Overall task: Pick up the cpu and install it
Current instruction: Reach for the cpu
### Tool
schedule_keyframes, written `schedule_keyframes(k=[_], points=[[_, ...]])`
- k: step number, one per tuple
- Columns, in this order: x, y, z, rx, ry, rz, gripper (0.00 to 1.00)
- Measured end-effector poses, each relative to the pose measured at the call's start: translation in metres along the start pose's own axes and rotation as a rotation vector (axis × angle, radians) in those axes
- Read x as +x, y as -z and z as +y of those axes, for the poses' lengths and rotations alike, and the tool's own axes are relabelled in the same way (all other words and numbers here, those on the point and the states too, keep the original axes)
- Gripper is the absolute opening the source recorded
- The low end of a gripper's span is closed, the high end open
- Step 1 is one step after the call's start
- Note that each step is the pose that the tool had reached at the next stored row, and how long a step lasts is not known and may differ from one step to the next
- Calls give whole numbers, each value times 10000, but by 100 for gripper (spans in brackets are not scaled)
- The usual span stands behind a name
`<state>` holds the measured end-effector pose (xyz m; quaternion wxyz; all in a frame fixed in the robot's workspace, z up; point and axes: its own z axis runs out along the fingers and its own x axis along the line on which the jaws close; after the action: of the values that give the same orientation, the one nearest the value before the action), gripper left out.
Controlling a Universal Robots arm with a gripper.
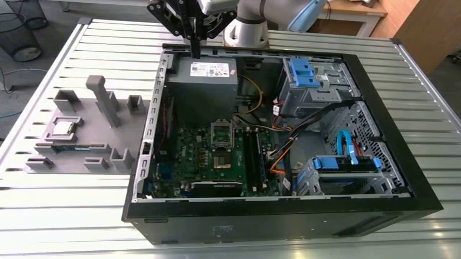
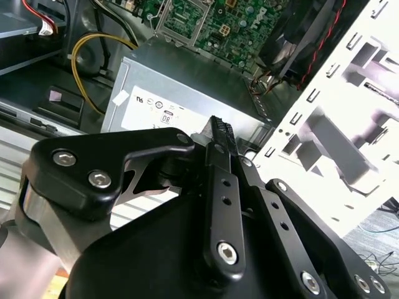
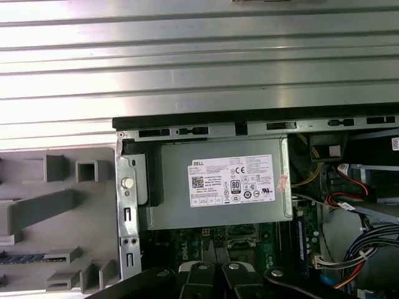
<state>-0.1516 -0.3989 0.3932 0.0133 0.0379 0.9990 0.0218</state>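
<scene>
**Hand shut over power supply; cpu on fixture, outside the case**

Slatted metal worktop [image 1: 72, 216] carries everything. The open black computer case [image 1: 273, 221] lies on its side on it, interior facing up.

Just beside the case, on the exterior view's left, sits a grey moulded fixture [image 1: 108, 156] with upright posts and pockets.

Inside the case, the grey power supply [image 1: 202, 86] fills the far corner. Its labelled face shows in both wrist views. The green motherboard [image 1: 216, 156] lies next to it, toward the near wall of the case.

The hand [image 1: 194, 53] hangs above the far edge of the power supply, at the case's far wall. Its black fingers [image 2: 219, 134] point down and are pressed together, with nothing between them. It touches neither the case nor the power supply, as far as the exterior view shows.

The cpu [image 1: 63, 128], a small silver square, lies flat in a fixture pocket, well apart from the hand. A thin memory stick [image 1: 68, 147] lies just beside it on the fixture.
</scene>
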Motion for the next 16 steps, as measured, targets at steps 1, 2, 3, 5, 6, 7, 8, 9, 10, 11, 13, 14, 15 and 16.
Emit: schedule_keyframes(k=[1,2,3,5,6,7,8,9,10,11,13,14,15,16], points=[[10,0,-1,0,0,0,11],[21,1,-2,1,0,0,11],[32,1,-2,0,0,0,11],[52,2,-4,1,0,0,11],[62,2,-5,0,0,-1,11],[72,2,-6,1,0,-1,11],[82,2,-6,0,0,-2,11],[93,3,-7,1,0,-1,11],[102,3,-8,1,1,-2,11],[113,4,-9,2,1,-1,11],[133,4,-10,1,0,-2,11],[143,4,-11,0,0,-2,11],[153,4,-12,1,0,-2,11],[164,4,-12,0,0,-2,11]])
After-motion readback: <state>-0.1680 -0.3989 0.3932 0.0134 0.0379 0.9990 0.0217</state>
